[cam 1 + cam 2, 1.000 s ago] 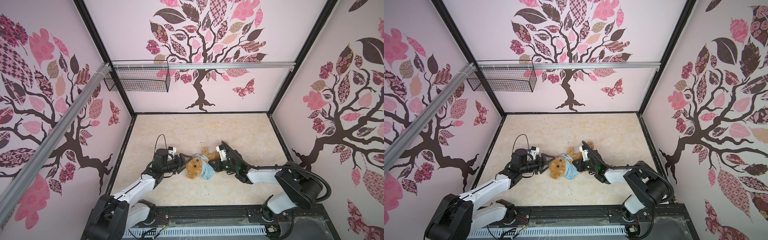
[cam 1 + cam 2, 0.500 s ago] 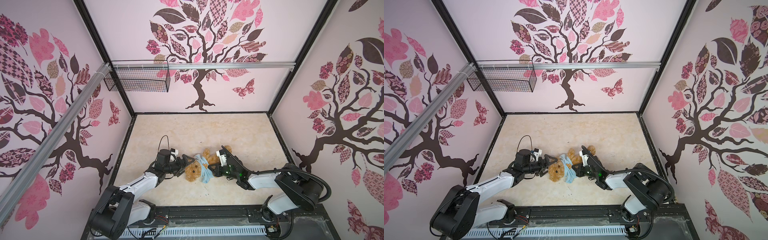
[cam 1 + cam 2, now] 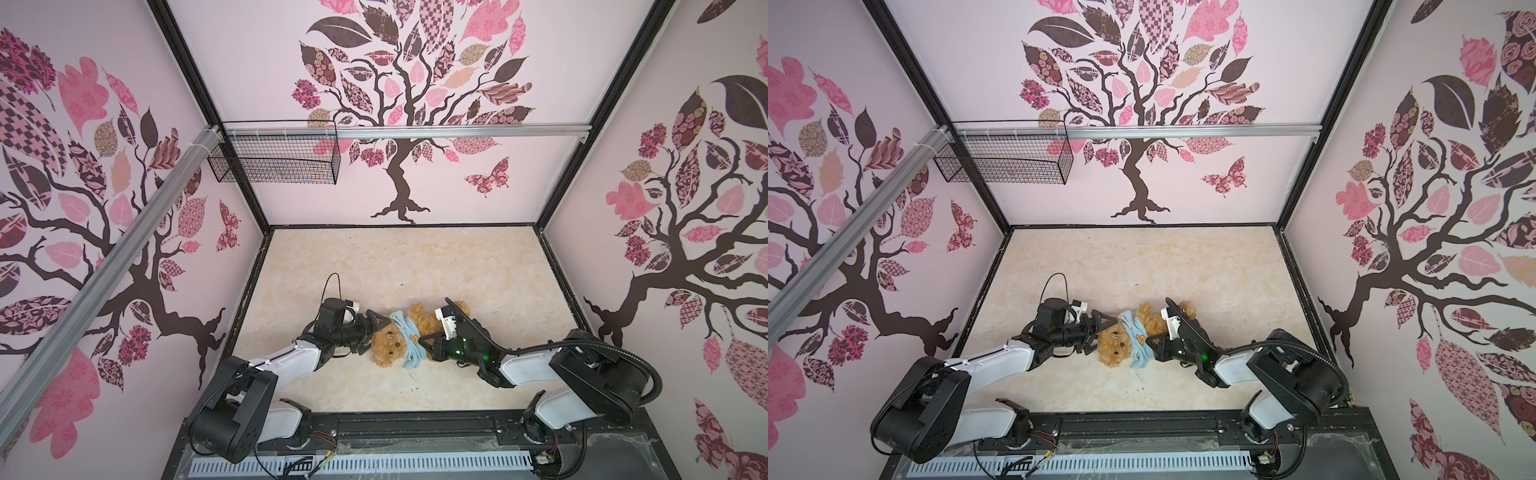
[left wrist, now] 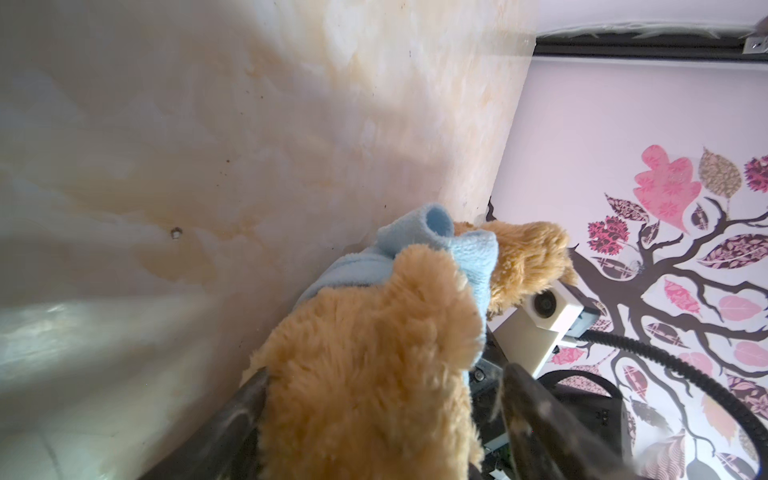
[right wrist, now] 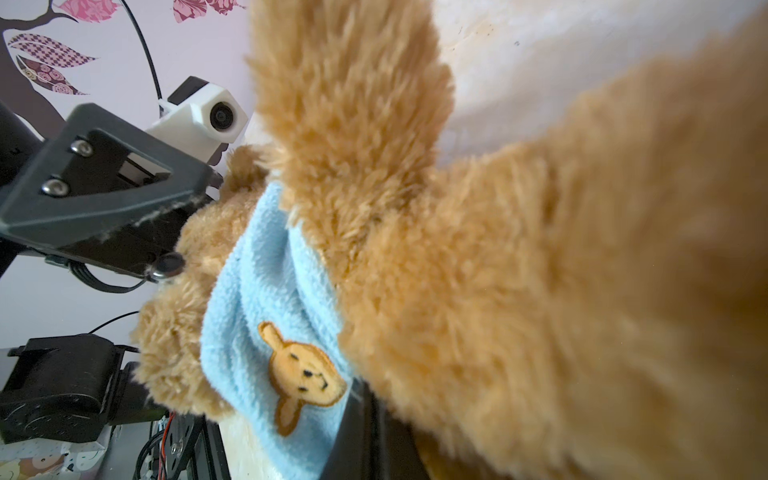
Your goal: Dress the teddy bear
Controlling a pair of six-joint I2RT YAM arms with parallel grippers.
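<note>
Curly golden-brown plush teddy bear [image 3: 388,345] lying on the beige marbled worktop [image 3: 415,266]. The light-blue fleece shirt [image 3: 409,336] is past the head and bunched at the bear's chest. One sleeve looks empty and the belly is bare. The left gripper [image 3: 376,336] has its jaws apart astride the bear's head. The right gripper [image 3: 426,343] has its jaws clamped on the shirt hem.

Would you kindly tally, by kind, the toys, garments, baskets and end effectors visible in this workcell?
Plush toys: 1 (teddy bear)
Garments: 1 (light-blue shirt)
Baskets: 1 (wire basket)
End effectors: 2 (left end effector, right end effector)
Total: 5
</note>
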